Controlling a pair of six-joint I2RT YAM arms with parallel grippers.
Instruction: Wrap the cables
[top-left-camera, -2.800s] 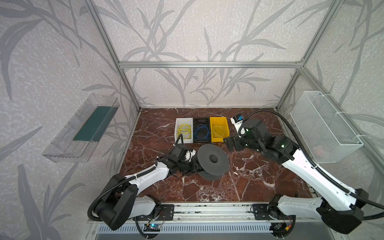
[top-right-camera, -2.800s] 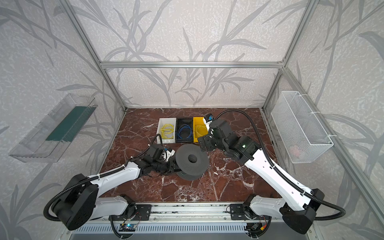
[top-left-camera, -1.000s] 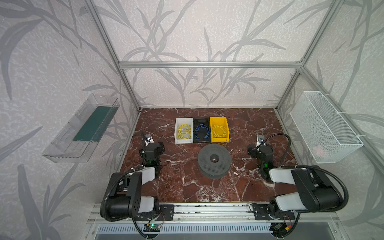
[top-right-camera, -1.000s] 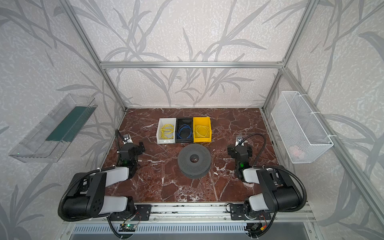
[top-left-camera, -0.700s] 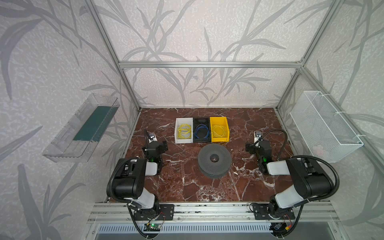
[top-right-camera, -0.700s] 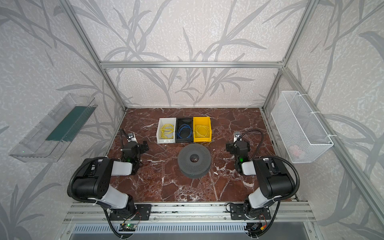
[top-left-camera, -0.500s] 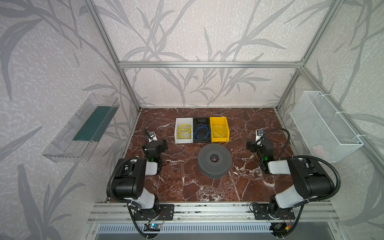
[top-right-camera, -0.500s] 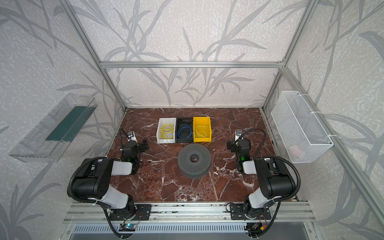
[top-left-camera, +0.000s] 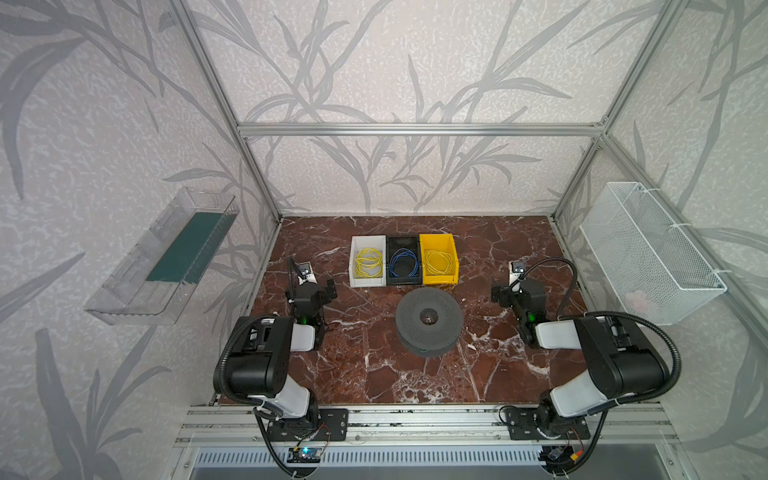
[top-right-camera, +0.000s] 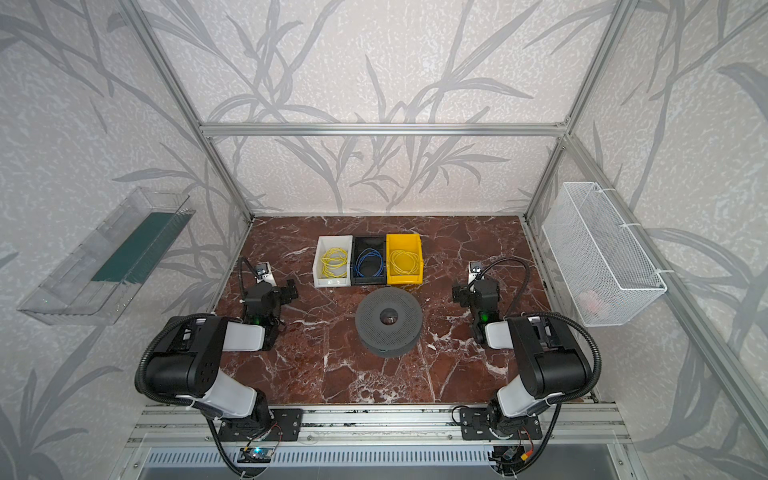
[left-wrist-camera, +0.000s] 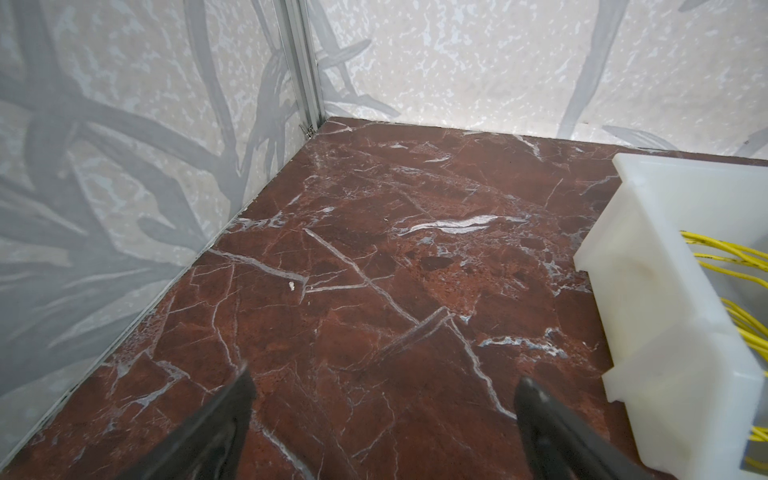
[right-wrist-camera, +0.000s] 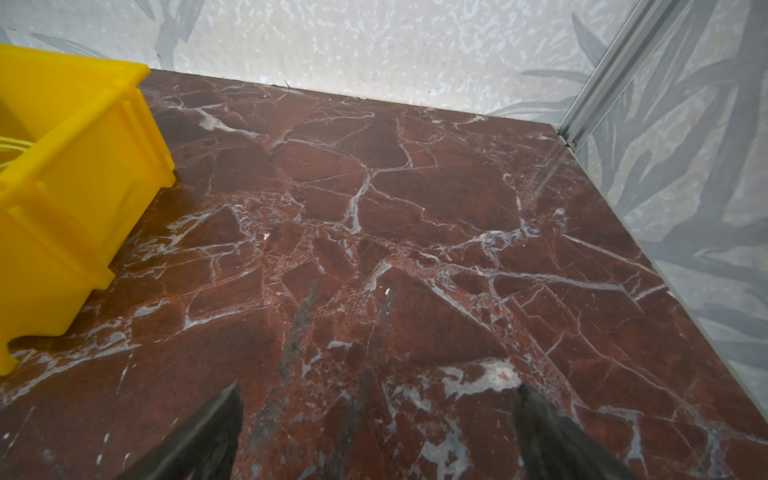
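Cables to wrap lie coiled in the bins. Left fingers (top-left-camera: 330, 289) and right fingers (top-left-camera: 498, 294) stand wide apart, empty, over the tabletop (top-left-camera: 374, 365).

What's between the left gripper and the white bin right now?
Nothing but bare marble tabletop. The left wrist view shows the stretch from the open left gripper to the white bin unobstructed; both top views agree.

Parted fingers (right-wrist-camera: 203, 436), marble floor (right-wrist-camera: 415, 208), yellow bin (right-wrist-camera: 83, 187)
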